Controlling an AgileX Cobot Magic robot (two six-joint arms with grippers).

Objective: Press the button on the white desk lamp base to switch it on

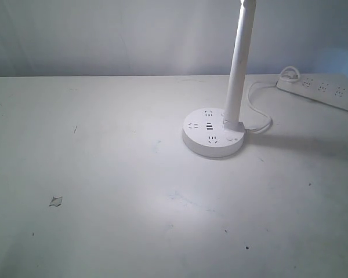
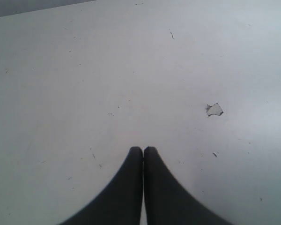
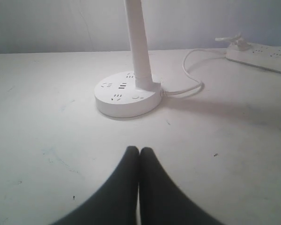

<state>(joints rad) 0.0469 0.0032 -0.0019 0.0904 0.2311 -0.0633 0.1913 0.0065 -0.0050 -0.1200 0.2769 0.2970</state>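
The white desk lamp base [image 1: 206, 139] is a round flat disc with outlet holes and dark USB slots, standing right of the table's middle, with a slim white stem [image 1: 239, 63] rising from it. The button [image 3: 136, 97] is a faint small ring on the base's top [image 3: 113, 91] in front of the stem; it shows faintly in the exterior view too [image 1: 234, 138]. My right gripper [image 3: 139, 149] is shut and empty, short of the base and pointing at it. My left gripper [image 2: 143, 149] is shut over bare table. Neither gripper shows in the exterior view.
A long white power strip [image 1: 325, 92] lies at the back right, with the lamp's cord [image 1: 261, 113] looping to it. A small chip [image 1: 55, 201] marks the table at the left. A bright patch of light falls on the table [image 1: 174, 214] in front of the base.
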